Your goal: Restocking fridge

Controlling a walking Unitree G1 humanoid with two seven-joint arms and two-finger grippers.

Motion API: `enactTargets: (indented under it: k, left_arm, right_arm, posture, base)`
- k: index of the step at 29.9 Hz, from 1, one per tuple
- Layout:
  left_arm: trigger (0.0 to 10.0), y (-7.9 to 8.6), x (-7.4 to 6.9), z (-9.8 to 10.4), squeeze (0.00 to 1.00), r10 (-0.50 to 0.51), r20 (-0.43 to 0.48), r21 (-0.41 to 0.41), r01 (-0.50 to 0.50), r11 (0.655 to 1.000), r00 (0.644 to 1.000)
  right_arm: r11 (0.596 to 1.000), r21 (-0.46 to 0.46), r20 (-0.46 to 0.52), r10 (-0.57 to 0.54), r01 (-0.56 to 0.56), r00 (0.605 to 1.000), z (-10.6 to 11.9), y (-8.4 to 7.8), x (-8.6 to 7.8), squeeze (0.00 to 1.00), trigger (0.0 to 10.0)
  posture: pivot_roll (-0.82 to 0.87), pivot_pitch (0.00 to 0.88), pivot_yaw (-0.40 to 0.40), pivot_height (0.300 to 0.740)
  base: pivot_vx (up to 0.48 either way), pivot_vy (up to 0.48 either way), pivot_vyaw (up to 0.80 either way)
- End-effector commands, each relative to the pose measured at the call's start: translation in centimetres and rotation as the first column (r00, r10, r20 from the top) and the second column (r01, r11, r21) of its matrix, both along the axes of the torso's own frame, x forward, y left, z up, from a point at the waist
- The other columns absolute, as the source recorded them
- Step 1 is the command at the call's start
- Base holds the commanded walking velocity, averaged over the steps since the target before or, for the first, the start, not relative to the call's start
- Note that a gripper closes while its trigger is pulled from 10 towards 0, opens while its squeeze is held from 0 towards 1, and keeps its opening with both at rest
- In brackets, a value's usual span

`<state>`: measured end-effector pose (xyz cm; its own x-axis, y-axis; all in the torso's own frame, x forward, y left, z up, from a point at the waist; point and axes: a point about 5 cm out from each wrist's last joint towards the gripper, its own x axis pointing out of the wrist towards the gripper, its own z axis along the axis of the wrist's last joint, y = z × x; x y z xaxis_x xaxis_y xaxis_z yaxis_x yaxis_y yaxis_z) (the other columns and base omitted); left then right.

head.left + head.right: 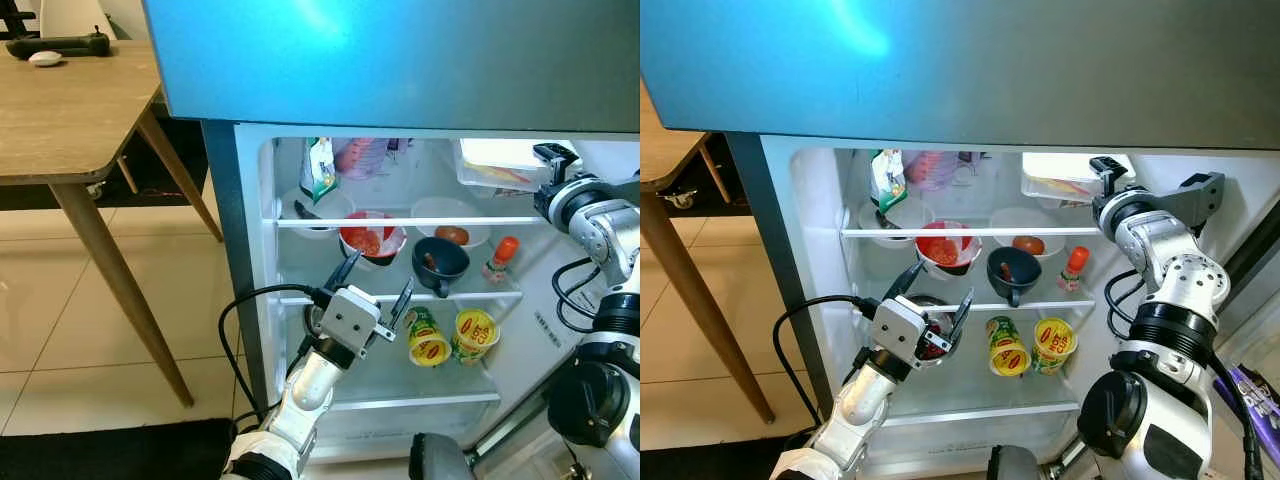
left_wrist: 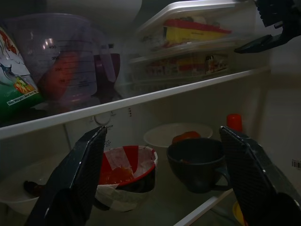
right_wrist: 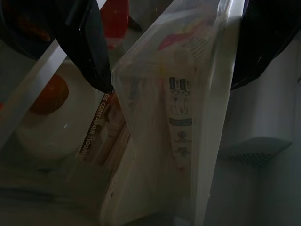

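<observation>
Right end effector (image 1: 1108, 180) clamps the clear food container (image 1: 1065, 178), seating it on the top shelf; release next; left end effector (image 1: 372, 290) spread apart, idle below

Middle fridge shelf (image 1: 400, 221) carries a red-white bowl (image 1: 371, 238) and black cup (image 1: 440, 262).

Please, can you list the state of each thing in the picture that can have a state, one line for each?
fridge door: open.
left gripper: open, empty, before the middle shelf.
right gripper: closed around the clear container's edge.
clear container: lidded, top shelf.
red-lined bowl: upright, holds red food.
dark cup: upright.
two yellow cans: one lying on its side, one upright.
red-capped bottle: upright, capped.
</observation>
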<state>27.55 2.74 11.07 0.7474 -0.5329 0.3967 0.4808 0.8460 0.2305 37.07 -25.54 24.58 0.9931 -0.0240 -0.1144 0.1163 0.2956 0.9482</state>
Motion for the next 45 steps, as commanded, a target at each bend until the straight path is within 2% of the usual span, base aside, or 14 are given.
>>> enactTargets:
  k: [1, 9, 13, 20, 22, 23, 24, 27, 28, 29, 31, 37, 45]
  left_arm:
    - [10.0, -0.9, -0.5, -0.4, 0.0, -0.02, -0.036, -0.014, 0.019, 1.0, 0.999]
    - [10.0, -1.0, -0.5, -0.5, 0.0, -0.027, -0.035, -0.012, 0.027, 1.0, 0.999]
    - [10.0, -1.1, -0.6, -0.5, 0.0, -0.032, -0.037, -0.01, 0.031, 0.999, 0.999]
    - [10.0, -1.2, -0.7, -0.6, 0.0, -0.036, -0.04, -0.009, 0.036, 0.999, 0.999]
    - [10.0, -1.2, -0.7, -0.6, 0.0, -0.037, -0.041, -0.009, 0.036, 0.999, 0.998]
    - [10.0, -1.2, -0.7, -0.6, 0.0, -0.037, -0.042, -0.009, 0.036, 0.999, 0.998]
    - [10.0, -1.2, -0.7, -0.7, 0.0, -0.037, -0.043, -0.009, 0.037, 0.999, 0.998]
    - [10.0, -1.2, -0.7, -0.7, 0.0, -0.037, -0.044, -0.01, 0.037, 0.999, 0.998]
    - [10.0, -1.2, -0.7, -0.7, 0.0, -0.037, -0.044, -0.01, 0.037, 0.999, 0.998]
    - [10.0, -1.2, -0.7, -0.7, 0.0, -0.037, -0.045, -0.01, 0.037, 0.999, 0.998]
    - [10.0, -1.2, -0.7, -0.7, 0.0, -0.036, -0.046, -0.01, 0.036, 0.999, 0.998]
    - [10.0, -1.2, -0.7, -0.7, 0.0, -0.036, -0.046, -0.01, 0.035, 0.999, 0.998]
    - [10.0, -1.2, -0.7, -0.7, 0.0, -0.035, -0.047, -0.011, 0.034, 0.999, 0.998]
  right_arm:
    - [1.0, 0.008, -0.03, 0.007, -0.007, 1.0, -0.7, -0.6, -0.3, 0.0, 10.0]
    - [0.997, 0.012, -0.027, 0.08, -0.079, 0.996, -0.9, 0.1, -0.4, 0.0, 10.0]
    - [0.991, -0.065, -0.085, 0.108, -0.114, 0.991, -1.6, 0.4, -0.3, 0.0, 10.0]
    - [0.988, -0.058, -0.059, 0.142, -0.145, 0.988, -1.6, 0.7, -0.3, 0.0, 10.0]
    - [0.985, -0.054, -0.044, 0.164, -0.166, 0.986, -1.5, 0.8, -0.4, 0.04, 10.0]
    - [0.984, -0.049, -0.041, 0.169, -0.171, 0.985, -1.5, 0.9, -0.4, 0.53, 10.0]
    - [0.984, -0.043, -0.039, 0.172, -0.174, 0.984, -1.5, 1.0, -0.4, 0.85, 10.0]
    - [0.985, -0.029, -0.037, 0.17, -0.171, 0.985, -1.5, 1.1, -0.3, 0.91, 10.0]
    - [0.986, -0.007, -0.027, 0.168, -0.168, 0.985, -1.5, 1.1, -0.3, 0.87, 10.0]
    - [0.986, 0.003, -0.024, 0.168, -0.168, 0.986, -1.5, 1.2, -0.2, 0.73, 10.0]
    - [0.986, 0.033, -0.015, 0.163, -0.162, 0.987, -1.5, 1.3, -0.1, 0.0, 10.0]
    - [0.978, 0.072, 0.028, 0.194, -0.195, 0.981, -1.2, 2.0, 0.0, 0.0, 10.0]
    - [0.941, 0.027, 0.154, 0.33, -0.338, 0.931, 0.7, 4.2, -0.3, 0.0, 10.0]
  posture:
    - [-0.13, 0.0, -0.074, 0.55]
    - [-0.13, 0.0, -0.071, 0.55]
    - [-0.13, 0.0, -0.07, 0.55]
    - [-0.13, 0.0, -0.069, 0.55]
    - [-0.13, 0.0, -0.069, 0.55]
    - [-0.13, 0.0, -0.069, 0.55]
    - [-0.13, 0.0, -0.066, 0.55]
    - [-0.13, 0.0, -0.066, 0.55]
    - [-0.13, 0.0, -0.066, 0.55]
    - [-0.13, 0.0, -0.066, 0.55]
    - [-0.13, 0.003, -0.065, 0.55]
    - [-0.13, 0.004, -0.065, 0.55]
    - [-0.13, 0.004, -0.066, 0.55]
  base:
    - [0.0, 0.0, 0.0]
    - [0.0, 0.0, 0.0]
    - [0.0, 0.0, 0.0]
    - [0.0, 0.0, 0.0]
    - [0.0, 0.0, 0.0]
    - [0.0, 0.0, 0.0]
    - [0.0, 0.0, 0.0]
    - [0.0, 0.0, 0.0]
    - [0.0, 0.0, 0.0]
    - [0.0, 0.0, 0.0]
    - [0.0, 0.0, 0.0]
    - [0.0, 0.0, 0.0]
    - [0.0, 0.0, 0.0]
